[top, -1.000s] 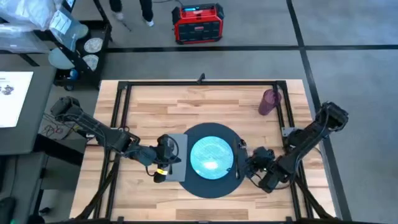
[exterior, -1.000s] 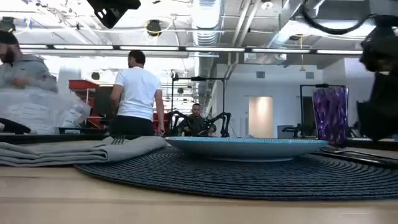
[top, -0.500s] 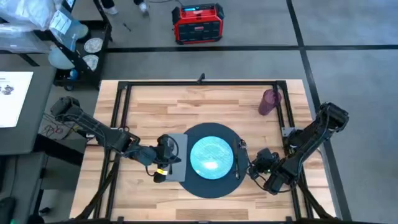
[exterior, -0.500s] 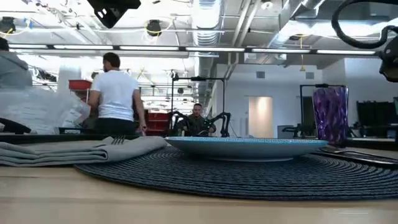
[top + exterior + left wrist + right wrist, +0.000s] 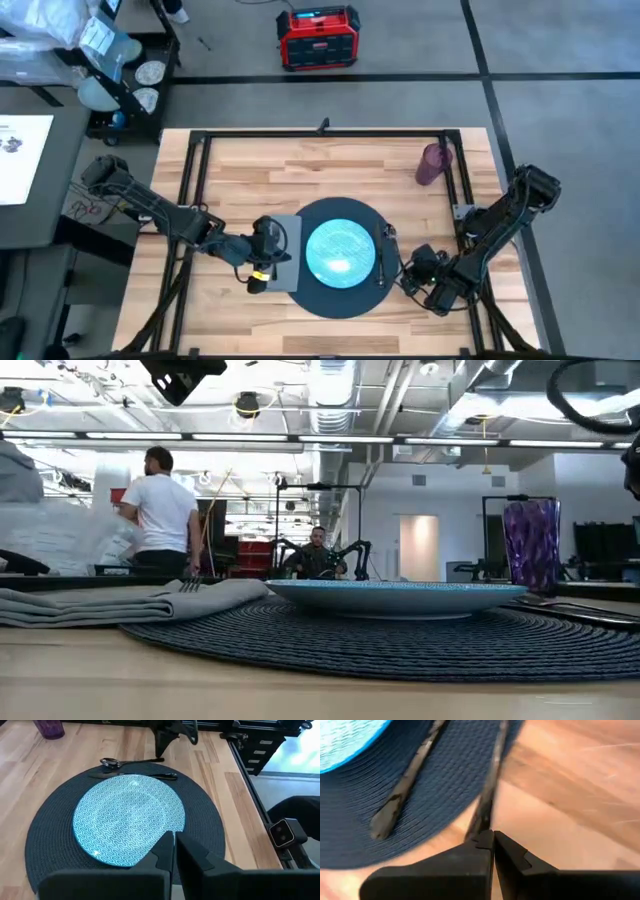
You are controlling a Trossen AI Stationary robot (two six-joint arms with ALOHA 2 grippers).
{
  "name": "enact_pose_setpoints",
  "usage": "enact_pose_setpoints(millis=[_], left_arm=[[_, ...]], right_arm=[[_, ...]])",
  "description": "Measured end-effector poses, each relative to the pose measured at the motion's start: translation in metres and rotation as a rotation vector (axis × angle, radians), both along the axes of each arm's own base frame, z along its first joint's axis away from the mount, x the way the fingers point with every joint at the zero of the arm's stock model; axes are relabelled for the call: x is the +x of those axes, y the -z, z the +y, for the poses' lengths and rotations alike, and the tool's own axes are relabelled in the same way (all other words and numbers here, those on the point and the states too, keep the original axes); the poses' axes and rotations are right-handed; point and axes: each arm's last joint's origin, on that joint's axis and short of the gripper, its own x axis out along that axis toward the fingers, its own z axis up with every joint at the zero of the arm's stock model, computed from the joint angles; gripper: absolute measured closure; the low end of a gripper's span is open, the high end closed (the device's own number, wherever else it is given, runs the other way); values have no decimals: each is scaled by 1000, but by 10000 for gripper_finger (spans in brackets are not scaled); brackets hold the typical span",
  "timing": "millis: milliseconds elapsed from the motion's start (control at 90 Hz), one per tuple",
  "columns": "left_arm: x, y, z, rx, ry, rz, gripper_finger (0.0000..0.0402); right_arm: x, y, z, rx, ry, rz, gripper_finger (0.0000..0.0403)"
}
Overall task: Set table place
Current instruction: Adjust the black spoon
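Observation:
A teal plate (image 5: 340, 250) sits on the round dark mat (image 5: 338, 292). On the mat's right part lie the knife (image 5: 142, 775) and, farther from the plate, the spoon (image 5: 111, 762). The grey napkin (image 5: 286, 228) lies left of the plate with the fork (image 5: 190, 587) on it. The purple cup (image 5: 433, 163) stands at the far right. My left gripper (image 5: 174, 851) is shut, raised over the napkin. My right gripper (image 5: 493, 840) is shut at the mat's right rim, by the spoon handle's free end (image 5: 476, 826). My right gripper's shut fingertips stand right at the free end of the spoon's handle (image 5: 479, 820), coming from the table's right side along the handle. The picture is smeared there, and I cannot tell whether they touch it. The spoon lies flat across the mat's rim.
A black tube frame (image 5: 320, 133) runs around the tabletop. Bare wood shows at the far middle (image 5: 320, 170) and the near left (image 5: 210, 310). A red case (image 5: 318, 38) stands on the floor beyond. People show in the room behind (image 5: 160, 510).
My right gripper has drawn back from the mat toward the table's near right corner, and its arm has left the low view's right side. The cutlery, plate and napkin lie as before. A person in the room has walked leftward.

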Motion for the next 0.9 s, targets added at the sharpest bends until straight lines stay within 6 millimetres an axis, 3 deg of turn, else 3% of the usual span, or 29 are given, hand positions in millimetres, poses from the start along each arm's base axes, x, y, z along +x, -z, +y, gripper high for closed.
enact_pose_setpoints(millis=[433,611,900], left_arm=[[0,0,0,-16,-10,0,401],[0,0,0,-16,-10,-1,402],[0,0,0,-14,-9,-1,402]], right_arm=[[-8,0,-5,-77,77,-20,403],[-5,4,-7,-29,47,41,403],[6,9,-10,1,8,-65,403]])
